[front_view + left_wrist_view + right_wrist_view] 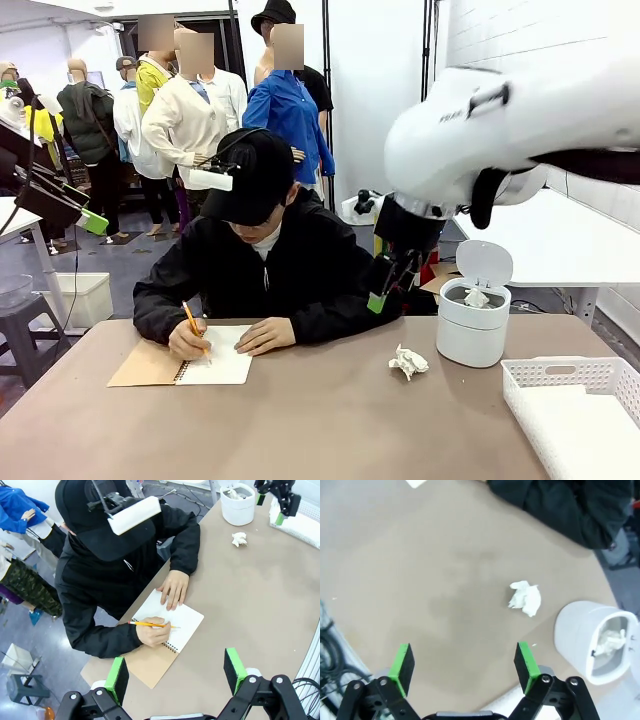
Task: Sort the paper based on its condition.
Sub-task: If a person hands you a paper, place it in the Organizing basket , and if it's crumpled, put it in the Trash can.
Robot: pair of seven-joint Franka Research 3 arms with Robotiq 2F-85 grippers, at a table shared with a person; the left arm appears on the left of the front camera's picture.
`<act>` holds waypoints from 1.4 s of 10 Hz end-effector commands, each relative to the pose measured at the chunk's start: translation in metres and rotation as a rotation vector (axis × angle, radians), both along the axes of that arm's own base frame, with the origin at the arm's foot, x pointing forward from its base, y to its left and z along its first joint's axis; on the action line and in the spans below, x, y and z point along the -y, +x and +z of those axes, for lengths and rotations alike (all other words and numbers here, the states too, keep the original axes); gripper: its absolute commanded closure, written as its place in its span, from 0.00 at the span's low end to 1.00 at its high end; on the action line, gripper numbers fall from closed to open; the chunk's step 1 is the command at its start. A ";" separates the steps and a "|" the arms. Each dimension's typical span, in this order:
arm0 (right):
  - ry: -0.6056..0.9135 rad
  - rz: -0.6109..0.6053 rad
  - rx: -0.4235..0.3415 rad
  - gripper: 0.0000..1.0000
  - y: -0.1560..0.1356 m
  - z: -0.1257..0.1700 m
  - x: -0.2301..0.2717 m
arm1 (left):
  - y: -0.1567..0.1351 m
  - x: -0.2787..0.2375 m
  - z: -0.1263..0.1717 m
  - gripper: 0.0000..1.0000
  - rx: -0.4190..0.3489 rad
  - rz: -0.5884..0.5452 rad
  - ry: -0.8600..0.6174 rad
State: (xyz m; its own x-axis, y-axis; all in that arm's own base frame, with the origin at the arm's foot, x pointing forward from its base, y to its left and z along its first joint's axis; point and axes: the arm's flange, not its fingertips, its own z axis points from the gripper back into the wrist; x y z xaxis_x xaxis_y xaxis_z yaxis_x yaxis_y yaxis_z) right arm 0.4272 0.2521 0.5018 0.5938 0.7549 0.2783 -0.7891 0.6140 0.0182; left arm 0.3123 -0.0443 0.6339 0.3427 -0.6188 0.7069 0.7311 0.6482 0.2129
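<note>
The right pincer (465, 661) hangs released above the desk (420, 570), its green pads (402, 662) wide apart with nothing between them. Its own camera looks down on a crumpled paper ball (525, 598) lying on the desk beyond the fingertips, apart from them and near a white bin (580, 630); the bin's open top reveals another crumpled wad (611, 639) inside. The front view places that ball between the bin and the person's notebook (222, 366), closer to the bin, with the bin's lid (484, 262) tipped up behind it and a white slotted basket (560, 372) at the desk's near right corner, well apart from the ball. The left wrist view looks down over the person: the left pincer (176, 672) is likewise released, grasping nothing, above the desk edge by the notebook. There one hand (155, 632) holds a yellow pencil (150, 624) on the white page and the other hand (174, 589) rests flat on the page.
</note>
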 end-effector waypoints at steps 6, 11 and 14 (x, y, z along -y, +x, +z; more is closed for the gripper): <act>-0.120 -0.161 0.082 0.00 0.026 -0.048 -0.004 | 0.000 0.001 0.000 0.00 0.002 0.009 0.001; -0.153 -0.149 0.071 0.00 0.026 -0.047 -0.006 | 0.000 0.001 0.000 0.00 0.002 0.009 0.001; -0.176 -0.194 0.048 0.00 0.046 -0.070 -0.013 | 0.000 0.001 0.000 0.00 0.002 0.009 0.001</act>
